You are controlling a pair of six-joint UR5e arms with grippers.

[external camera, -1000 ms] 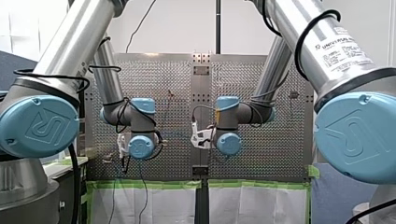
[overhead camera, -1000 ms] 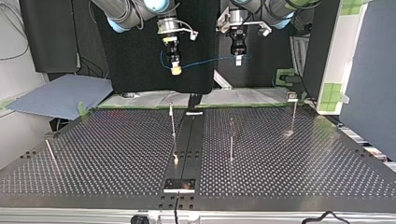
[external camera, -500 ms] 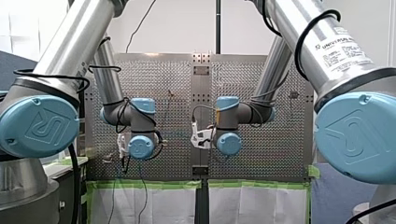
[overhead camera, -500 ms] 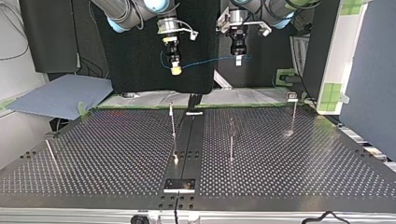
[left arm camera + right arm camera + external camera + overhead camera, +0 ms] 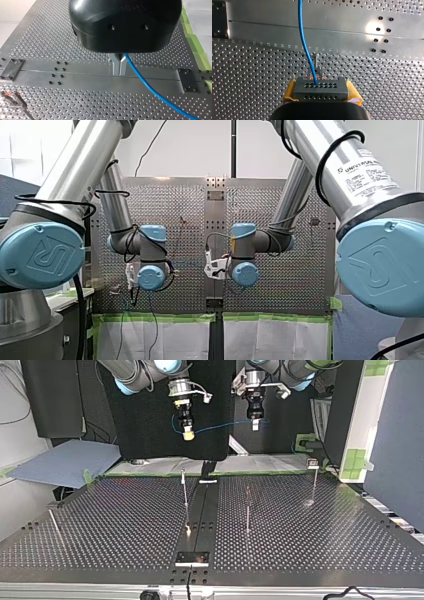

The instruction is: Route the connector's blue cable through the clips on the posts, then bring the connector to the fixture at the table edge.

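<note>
At the top view's left, a thin post (image 5: 52, 522) leans near the edge of the desk (image 5: 125, 525). Next, my right arm drops in from the top edge with its wrist straight. The right end effector (image 5: 188, 434) hangs fingertips down, well above the desk. The right wrist view shows its yellow pads (image 5: 290, 91) clenched on both sides of the grey connector (image 5: 321, 88). The blue cable (image 5: 302, 37) leaves the connector's face and runs ahead over the desk. A clip post (image 5: 315, 61) stands on the desk just beyond the connector. At the desk's near edge, on the centre strip, lies a dark plate (image 5: 192, 558).

In the top view the cable spans the gap between the two end effectors in a shallow sag, clear of the desk. A middle post (image 5: 247, 507) stands upright just right of the centre strip. Above it my left arm also comes down from the top edge, and the left end effector (image 5: 255, 423) points straight down at about the same height as the other. In the left wrist view its metal fingers (image 5: 115, 65) are pressed together, pinching the cable. A far post (image 5: 314, 480) with a small head stands nearer the desk's right edge.
</note>
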